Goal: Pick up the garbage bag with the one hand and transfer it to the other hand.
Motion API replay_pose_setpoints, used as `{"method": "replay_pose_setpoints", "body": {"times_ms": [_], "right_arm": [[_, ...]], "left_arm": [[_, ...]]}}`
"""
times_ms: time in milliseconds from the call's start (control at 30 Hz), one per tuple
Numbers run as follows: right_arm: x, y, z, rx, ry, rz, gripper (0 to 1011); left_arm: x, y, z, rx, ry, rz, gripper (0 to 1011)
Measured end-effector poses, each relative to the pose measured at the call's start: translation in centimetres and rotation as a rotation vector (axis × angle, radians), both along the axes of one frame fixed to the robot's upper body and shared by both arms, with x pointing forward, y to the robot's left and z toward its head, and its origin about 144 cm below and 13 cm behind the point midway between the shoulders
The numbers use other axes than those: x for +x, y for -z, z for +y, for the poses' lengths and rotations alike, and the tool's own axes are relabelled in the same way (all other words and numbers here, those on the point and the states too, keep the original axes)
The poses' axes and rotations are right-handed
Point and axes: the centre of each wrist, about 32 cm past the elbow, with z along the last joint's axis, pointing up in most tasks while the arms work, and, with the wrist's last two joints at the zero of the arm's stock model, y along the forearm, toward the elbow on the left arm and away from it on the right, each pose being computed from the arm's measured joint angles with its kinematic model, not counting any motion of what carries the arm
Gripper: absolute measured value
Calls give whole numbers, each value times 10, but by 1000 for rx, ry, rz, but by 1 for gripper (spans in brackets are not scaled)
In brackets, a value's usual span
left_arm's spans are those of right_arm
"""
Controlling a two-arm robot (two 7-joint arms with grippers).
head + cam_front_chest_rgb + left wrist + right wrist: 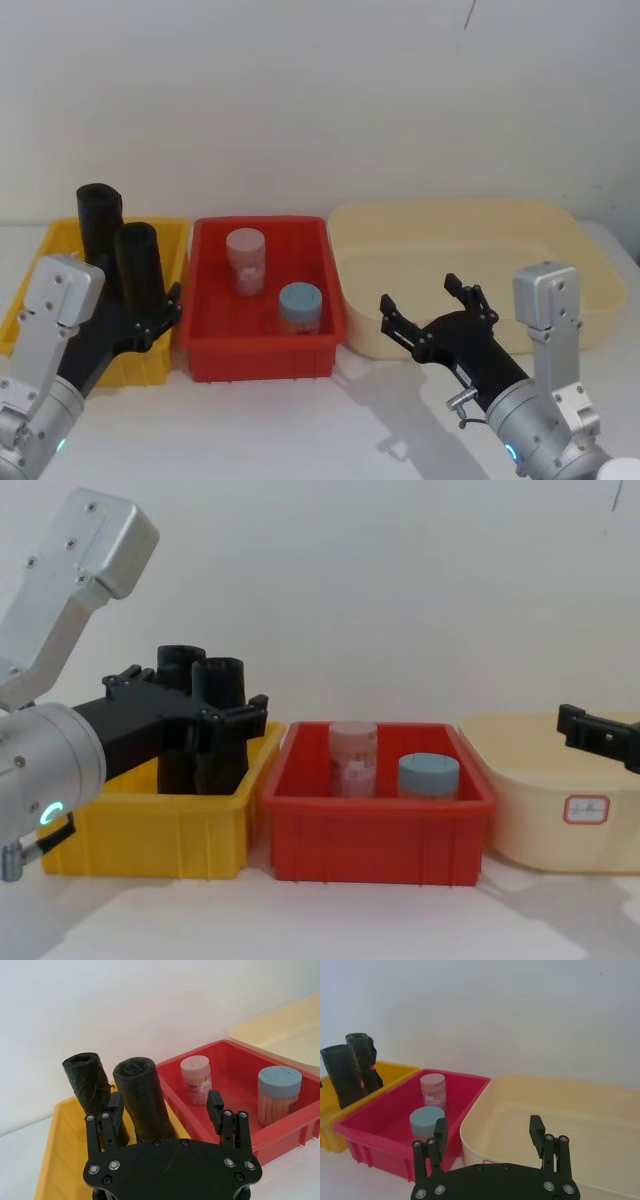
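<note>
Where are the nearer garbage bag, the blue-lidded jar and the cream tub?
nearer garbage bag (142,1100): left wrist view, mid side.
blue-lidded jar (299,298): head view, lid top.
cream tub (450,235): head view, far wall.

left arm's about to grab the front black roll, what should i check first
1. Left gripper jaws open: ok.
2. Garbage bag upright in the yellow bin: ok.
3. Bag centred between the jaws: not ok, it sits toward one jaw in the left wrist view.
4. Other black roll clear of the jaws: cannot tell, it stands right beside the bag.
5. Right gripper jaws open to receive, near the cream tub: ok.
</note>
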Motion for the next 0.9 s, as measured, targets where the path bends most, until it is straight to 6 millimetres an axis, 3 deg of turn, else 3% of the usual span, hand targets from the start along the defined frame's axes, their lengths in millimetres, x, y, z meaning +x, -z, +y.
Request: {"method": "replay_pose_setpoints", "body": {"times_ms": [900], "right_arm": [[0, 0, 0, 0, 0, 0, 1000]], "left_arm": [[-1, 0, 0, -2, -3, -3, 1001]]}}
